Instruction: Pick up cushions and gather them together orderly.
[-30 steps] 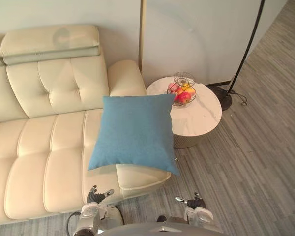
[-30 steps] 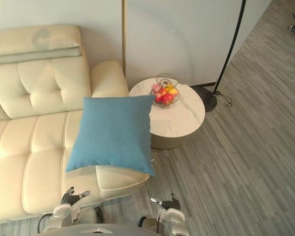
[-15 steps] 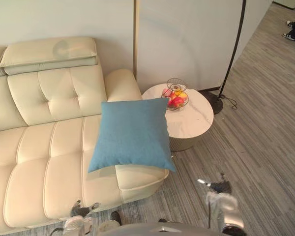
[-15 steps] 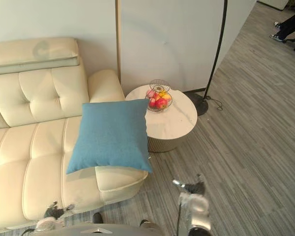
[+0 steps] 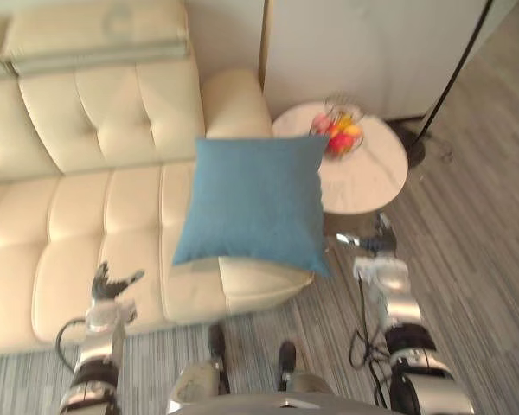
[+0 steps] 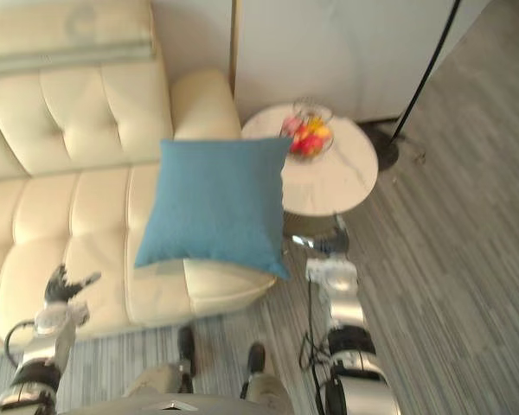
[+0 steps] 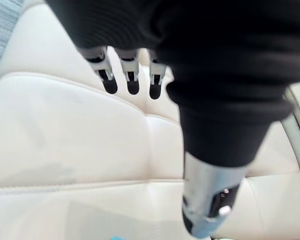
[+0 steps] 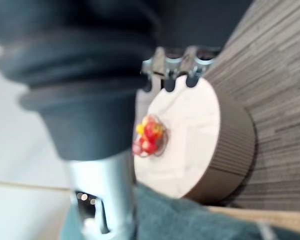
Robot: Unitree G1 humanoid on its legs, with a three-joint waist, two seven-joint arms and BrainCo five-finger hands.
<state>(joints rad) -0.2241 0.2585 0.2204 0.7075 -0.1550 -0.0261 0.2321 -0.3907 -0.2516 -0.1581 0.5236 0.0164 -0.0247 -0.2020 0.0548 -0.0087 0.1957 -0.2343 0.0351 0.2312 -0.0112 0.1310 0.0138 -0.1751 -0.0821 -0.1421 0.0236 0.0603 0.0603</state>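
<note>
1. Left eye view puts the blue cushion at frame centre, lying on the sofa end, ungrasped; gathering looks not yet begun.
2. Left hand, lower left over the seat: fingers spread wide, holding nothing.
3. Right hand, centre right beside the round surface: fingers relaxed open, empty.

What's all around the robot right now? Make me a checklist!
Surface: cream sofa, with one cushion on it.
Job's things: blue cushion at the sofa's end by the armrest, one corner past the seat edge.
Clutter: fruit basket on the round table.
Hands: left hand open over the sofa's front; right hand open beside the cushion's overhanging corner, holding nothing.
Cables: thin cord by the lamp base.
Surroundings: grey floor, pale wall.
</note>
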